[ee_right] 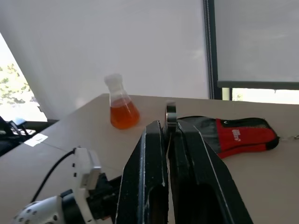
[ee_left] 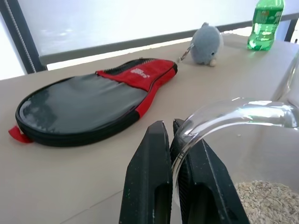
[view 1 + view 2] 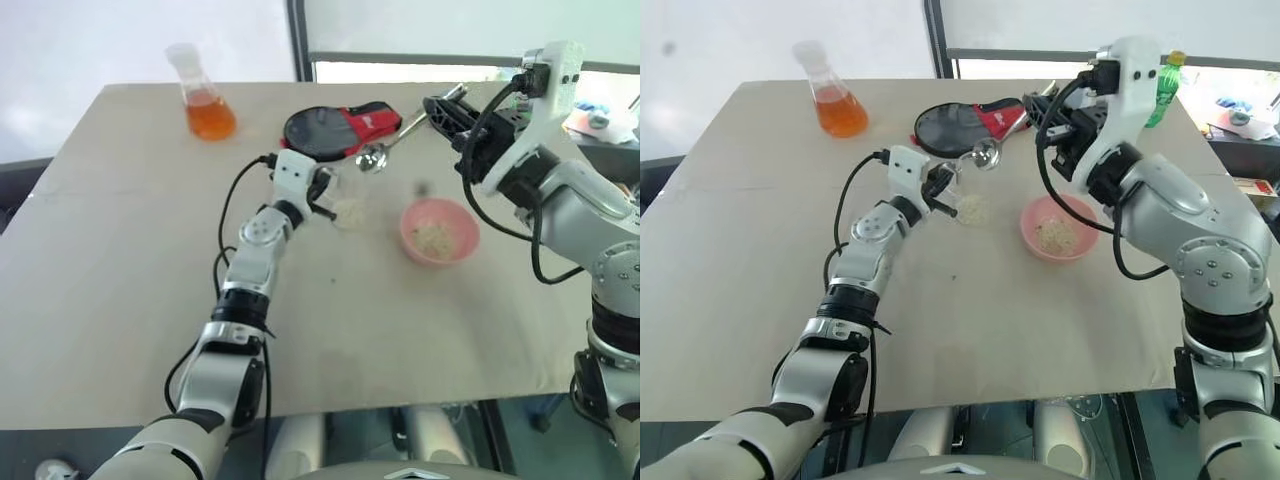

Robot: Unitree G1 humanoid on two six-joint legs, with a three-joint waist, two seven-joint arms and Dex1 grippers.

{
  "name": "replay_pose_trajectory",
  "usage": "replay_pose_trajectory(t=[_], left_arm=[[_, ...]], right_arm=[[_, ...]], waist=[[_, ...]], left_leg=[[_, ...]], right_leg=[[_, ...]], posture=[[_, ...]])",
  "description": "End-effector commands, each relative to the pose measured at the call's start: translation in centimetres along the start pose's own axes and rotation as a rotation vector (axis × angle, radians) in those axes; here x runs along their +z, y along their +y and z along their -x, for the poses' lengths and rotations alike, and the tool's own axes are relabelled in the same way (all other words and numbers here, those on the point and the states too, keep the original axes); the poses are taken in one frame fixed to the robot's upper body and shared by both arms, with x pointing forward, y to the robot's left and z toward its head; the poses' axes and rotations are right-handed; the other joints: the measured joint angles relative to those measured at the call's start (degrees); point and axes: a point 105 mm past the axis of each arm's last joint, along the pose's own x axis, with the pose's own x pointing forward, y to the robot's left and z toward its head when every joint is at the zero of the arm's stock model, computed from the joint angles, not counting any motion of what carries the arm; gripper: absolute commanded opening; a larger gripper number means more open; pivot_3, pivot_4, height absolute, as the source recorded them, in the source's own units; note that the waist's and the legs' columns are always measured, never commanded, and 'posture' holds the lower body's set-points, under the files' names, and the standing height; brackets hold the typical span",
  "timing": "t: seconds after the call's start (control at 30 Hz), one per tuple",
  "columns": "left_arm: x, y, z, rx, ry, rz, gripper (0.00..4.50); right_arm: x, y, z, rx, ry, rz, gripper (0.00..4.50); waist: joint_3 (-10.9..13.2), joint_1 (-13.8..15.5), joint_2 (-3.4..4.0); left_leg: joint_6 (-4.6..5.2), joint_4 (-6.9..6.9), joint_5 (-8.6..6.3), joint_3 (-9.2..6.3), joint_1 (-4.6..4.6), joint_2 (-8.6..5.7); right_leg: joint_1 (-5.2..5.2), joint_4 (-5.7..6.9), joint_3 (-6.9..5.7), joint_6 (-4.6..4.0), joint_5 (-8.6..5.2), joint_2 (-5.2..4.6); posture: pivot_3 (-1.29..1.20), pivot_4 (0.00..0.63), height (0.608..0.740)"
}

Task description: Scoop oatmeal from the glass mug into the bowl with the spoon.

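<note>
With the left gripper [image 2: 174, 140] pinching the small clear glass mug [image 3: 349, 197] by its handle mid-table, I'd dip the slim silver spoon [image 3: 384, 148], clamped in the right gripper [image 3: 437, 103], straight into the pale oatmeal [image 2: 268, 200], then over to the pink bowl [image 3: 439, 230].

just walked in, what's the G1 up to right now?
It is moving oatmeal from a glass mug to a pink bowl. The left gripper has its jaws shut on the mug's handle, steadying it on the table. The right gripper holds the spoon by its handle, its bowl in the air near the mug. Some oatmeal already lies in the bowl, and more remains in the mug.
</note>
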Motion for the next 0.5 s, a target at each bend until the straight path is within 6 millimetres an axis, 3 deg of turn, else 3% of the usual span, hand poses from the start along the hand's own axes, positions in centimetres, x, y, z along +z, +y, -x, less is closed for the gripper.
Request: replay_pose_trajectory(t=[0.03,0.3,0.37,0.5], left_arm=[[4.7,-0.6,-0.1,-0.019,-0.196,-0.046,0.03],[6.1,-2.8,-0.3,-0.100,-0.272,-0.128,0.03],[5.9,-2.9,-0.4,-0.104,-0.270,-0.130,0.03],[5.4,-2.8,-0.4,-0.099,-0.256,-0.135,0.03]], right_arm=[[-0.6,0.2,-0.2,0.014,0.060,0.193,0.00],[-6.4,1.5,-1.6,0.129,0.290,0.422,0.00],[-6.8,1.9,-1.7,0.159,0.300,0.322,0.00],[-4.9,2.3,-1.6,0.182,0.234,0.049,0.00]], waist=[[0.01,-0.13,0.03],[0.02,-0.43,0.03],[0.02,-0.40,0.03],[0.03,-0.32,0.02]], left_leg=[[0.00,0.00,0.00,0.01,0.00,0.00],[0.00,-0.02,0.00,0.05,0.08,0.00],[0.00,-0.01,0.00,0.02,0.08,0.00],[0.00,0.01,0.00,-0.02,0.05,0.01]], right_leg=[[0.00,-0.03,0.00,0.01,0.00,0.00],[0.00,-0.01,0.00,0.00,0.00,0.02],[0.00,0.02,-0.01,0.00,0.00,0.03],[0.00,0.05,-0.02,-0.01,0.01,0.04]], posture=[[0.00,0.150,0.740],[0.00,0.150,0.740],[0.00,0.150,0.740],[0.00,0.150,0.740]])
